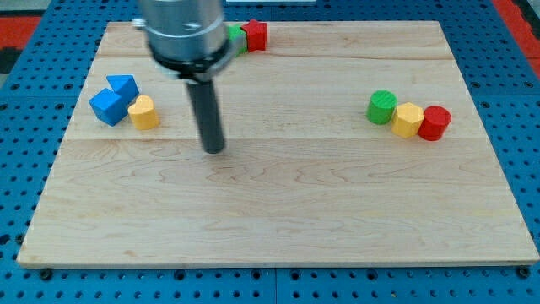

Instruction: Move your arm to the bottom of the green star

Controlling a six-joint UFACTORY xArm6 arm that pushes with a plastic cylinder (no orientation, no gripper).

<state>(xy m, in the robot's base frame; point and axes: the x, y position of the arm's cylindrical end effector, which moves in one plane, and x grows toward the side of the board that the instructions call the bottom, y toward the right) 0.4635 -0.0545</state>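
- No text, label, brand, number or sign can be read anywhere in this view.
- The pale wooden counter (337, 211) carries only plain wood grain.
- The small coloured blocks bear no markings.

Pale wood grain is showing across the tabletop (295, 194); 2 blue blocks (114, 97), 2 yellow, 2 red, 2 green are sitting there; my tip (214, 149) is looking dark.

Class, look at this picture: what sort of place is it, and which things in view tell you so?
Probably a robotics lab bench: a wooden board on a blue perforated base, small coloured blocks such as the green cylinder, and a robot arm's rod ending in my tip.
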